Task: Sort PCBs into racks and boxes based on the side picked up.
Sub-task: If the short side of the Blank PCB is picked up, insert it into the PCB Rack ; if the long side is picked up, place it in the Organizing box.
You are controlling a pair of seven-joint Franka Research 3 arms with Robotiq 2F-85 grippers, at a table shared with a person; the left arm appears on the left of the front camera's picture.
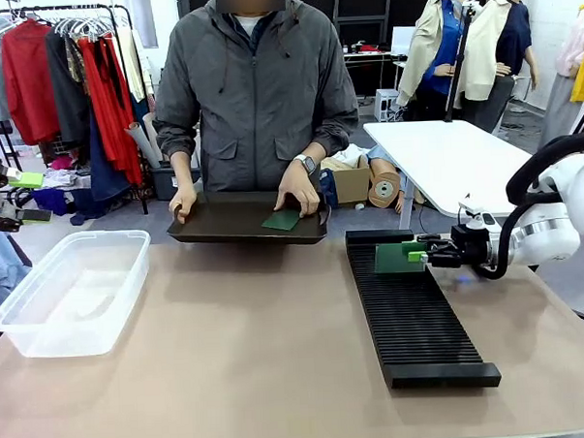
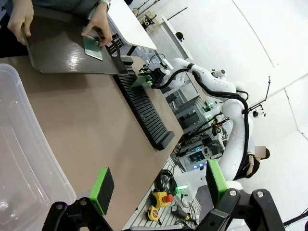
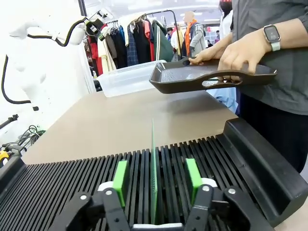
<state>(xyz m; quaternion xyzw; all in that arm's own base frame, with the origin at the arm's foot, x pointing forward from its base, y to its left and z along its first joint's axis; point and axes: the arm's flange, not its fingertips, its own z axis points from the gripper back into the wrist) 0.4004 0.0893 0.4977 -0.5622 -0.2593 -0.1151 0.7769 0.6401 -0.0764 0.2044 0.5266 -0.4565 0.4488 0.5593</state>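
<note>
One PCB (image 1: 398,258) stands on edge in a slot near the far end of the long black rack (image 1: 413,316). My right gripper (image 1: 422,257) is around it, open. In the right wrist view the board (image 3: 153,178) shows edge-on between the green pads (image 3: 120,182), with a gap on each side. A second PCB (image 1: 281,219) lies flat on the black tray (image 1: 244,226) under the person's hand. The clear box (image 1: 72,287) sits at the left, with nothing seen in it. My left gripper (image 2: 159,185) hangs open near the box (image 2: 19,144), holding nothing.
The person stands at the far side holding the tray (image 3: 211,77) with both hands just above the table edge. A white table (image 1: 444,154) and cardboard boxes stand behind at the right. Bare tabletop lies between box and rack.
</note>
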